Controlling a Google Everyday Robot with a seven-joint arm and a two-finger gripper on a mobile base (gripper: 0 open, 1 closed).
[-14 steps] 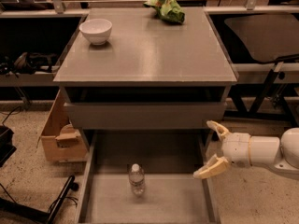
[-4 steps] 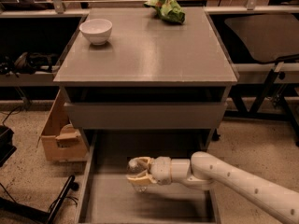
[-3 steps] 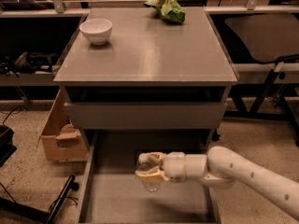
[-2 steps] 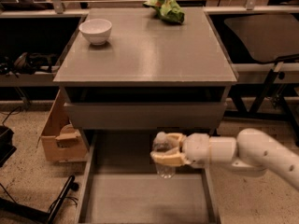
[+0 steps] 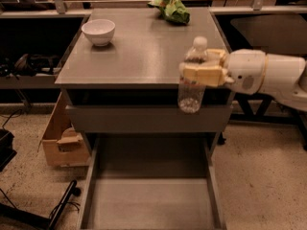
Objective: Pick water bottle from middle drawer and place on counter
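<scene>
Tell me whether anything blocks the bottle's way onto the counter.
Nothing visible does. The gripper holds the water bottle upright at the front right edge of the counter; the white bowl and green bag sit farther back, apart from it.

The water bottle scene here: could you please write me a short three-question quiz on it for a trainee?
1. True or false: the water bottle lies on the floor of the open middle drawer.
2. What stands at the back left of the counter? A) a white bowl B) a mug C) a soda can
3. Fill in: the claw, hovering at the counter's front right edge, is shut on the ____.

Key: 1 false, as the bottle is held upright in front of the counter's edge; 2 A; 3 water bottle.
</scene>
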